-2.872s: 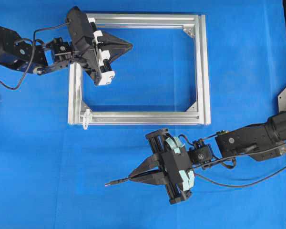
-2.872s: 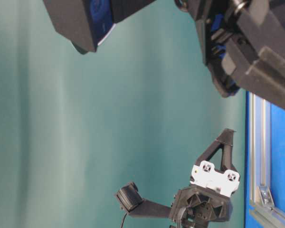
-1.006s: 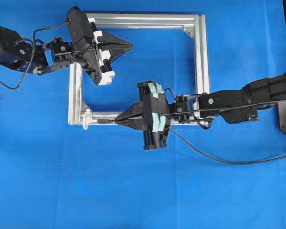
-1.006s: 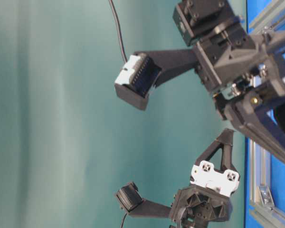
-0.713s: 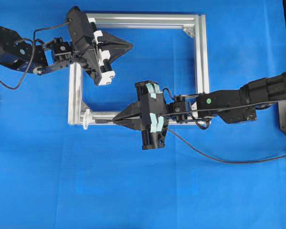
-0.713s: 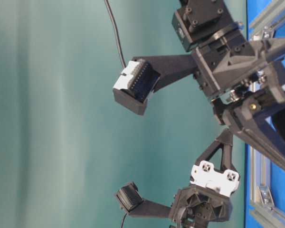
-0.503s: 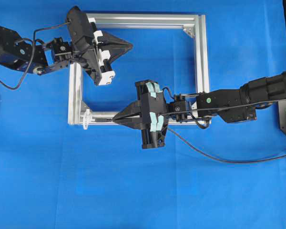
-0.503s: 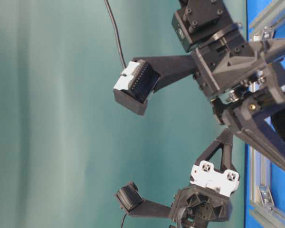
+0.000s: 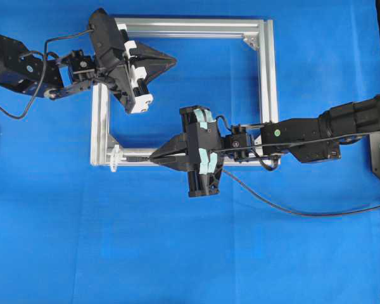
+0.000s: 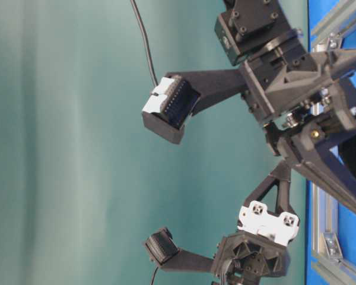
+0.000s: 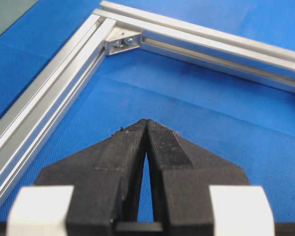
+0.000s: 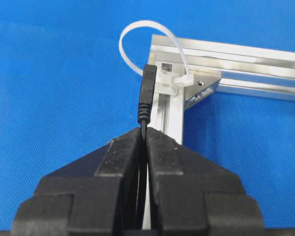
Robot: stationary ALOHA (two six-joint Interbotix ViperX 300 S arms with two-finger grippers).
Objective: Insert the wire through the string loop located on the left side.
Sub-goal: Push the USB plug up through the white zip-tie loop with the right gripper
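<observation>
Left gripper (image 9: 170, 61) over upper-left of aluminium frame (image 9: 269, 88), fingers pressed together, holding nothing; string loop (image 9: 116, 157) fixed at frame's lower-left corner; wire (image 12: 147, 93) plug tip just short of loop, near it, not through; right gripper (image 9: 156, 158) over lower rail, fingers pinching wire; blue cloth (image 9: 177, 253) beneath

Left end effector (image 11: 146, 129) closed, empty. Right end effector (image 12: 143, 132) clamped, arm stretched across toward left.
</observation>
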